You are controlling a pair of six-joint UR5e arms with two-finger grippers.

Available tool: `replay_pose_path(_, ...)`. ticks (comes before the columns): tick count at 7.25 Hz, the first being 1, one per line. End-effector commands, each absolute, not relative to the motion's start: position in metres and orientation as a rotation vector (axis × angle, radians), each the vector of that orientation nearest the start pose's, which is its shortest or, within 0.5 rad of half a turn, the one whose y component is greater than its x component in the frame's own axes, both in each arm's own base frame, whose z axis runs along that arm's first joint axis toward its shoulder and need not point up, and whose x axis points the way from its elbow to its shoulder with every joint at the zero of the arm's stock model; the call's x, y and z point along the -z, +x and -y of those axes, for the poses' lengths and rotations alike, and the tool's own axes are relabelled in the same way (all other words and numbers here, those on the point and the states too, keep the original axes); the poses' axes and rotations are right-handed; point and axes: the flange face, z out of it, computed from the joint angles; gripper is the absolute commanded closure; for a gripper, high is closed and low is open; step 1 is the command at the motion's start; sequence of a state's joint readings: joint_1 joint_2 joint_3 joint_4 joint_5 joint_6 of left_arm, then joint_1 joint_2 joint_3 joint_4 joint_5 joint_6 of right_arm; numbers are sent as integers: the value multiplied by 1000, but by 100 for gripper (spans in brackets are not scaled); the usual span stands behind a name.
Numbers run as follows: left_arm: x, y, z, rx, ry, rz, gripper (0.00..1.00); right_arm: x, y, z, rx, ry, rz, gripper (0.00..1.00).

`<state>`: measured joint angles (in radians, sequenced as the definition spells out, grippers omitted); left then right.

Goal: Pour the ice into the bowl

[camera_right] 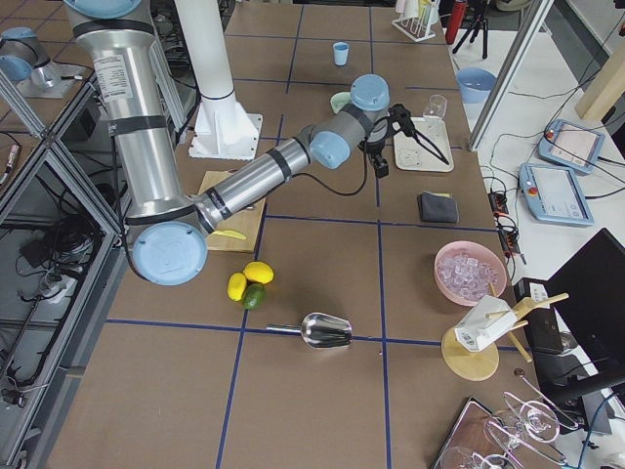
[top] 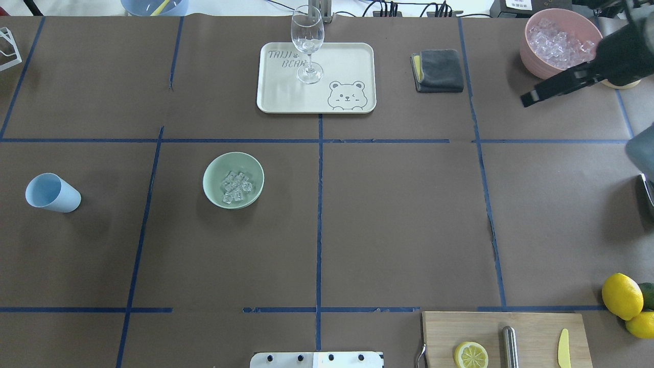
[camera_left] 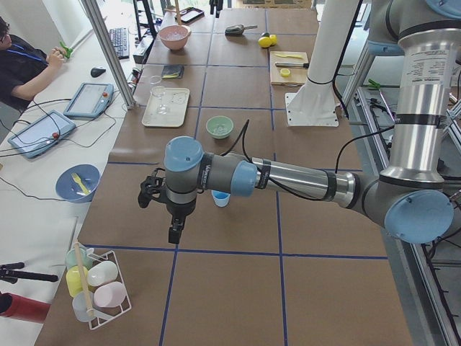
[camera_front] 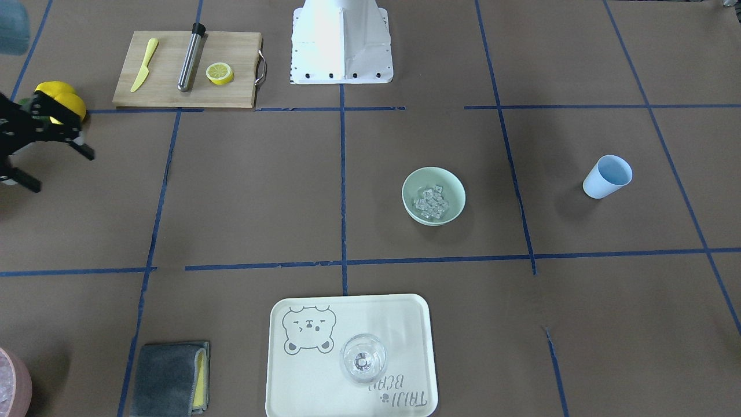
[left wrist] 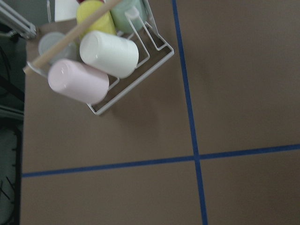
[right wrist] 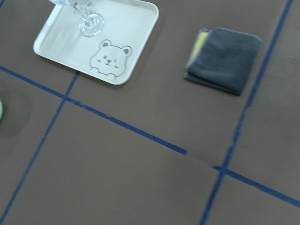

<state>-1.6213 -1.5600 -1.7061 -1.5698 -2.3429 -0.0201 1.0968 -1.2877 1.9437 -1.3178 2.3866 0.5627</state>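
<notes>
Right gripper: jaws spread wide with nothing between them; it hangs above the table on the robot's right side, well apart from the bowl.
Left gripper: seen only in the left side view, its jaws spread wide; it hangs above the table toward the robot's left end. Its wrist camera looks down on a wire rack of cups.
Ice: a small heap of clear cubes lying inside the bowl, on its bottom.
Bowl: pale green and upright on the brown table, on the robot's left of the centre tape line, with neither gripper near it.
Cup: light blue, standing well apart from the bowl, farther to the robot's left.
Tray: cream with a bear print, at the far edge from the robot; a clear glass stands upright on it.
Cloth: grey, folded, lying near the tray on the robot's right of it.
Pink bowl: at the far right corner, filled with whitish pieces.
Board: wooden, near the robot's base; on it lie a yellow knife, a metal rod and a lemon half.
Lemons: just beside the board, on the table's right side.
Scoop: metal, lying on the table near the lemons.
</notes>
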Motion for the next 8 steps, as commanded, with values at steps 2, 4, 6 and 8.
replay_pose_path(2, -602, -86, 477, 32, 103, -803, 0, -183, -378, 463, 201, 379, 1068, 2)
replay_pose_path(4, -601, -86, 478, 30, 108, -802, 0, -111, -486, 461, 107, 353, 997, 2)
replay_pose_path(6, -598, -86, 480, 26, 114, -801, 0, -79, -598, 473, 48, 309, 905, 10)
replay_pose_path(8, -598, -86, 480, 26, 114, -801, 0, -69, -681, 474, 13, 280, 872, 19)
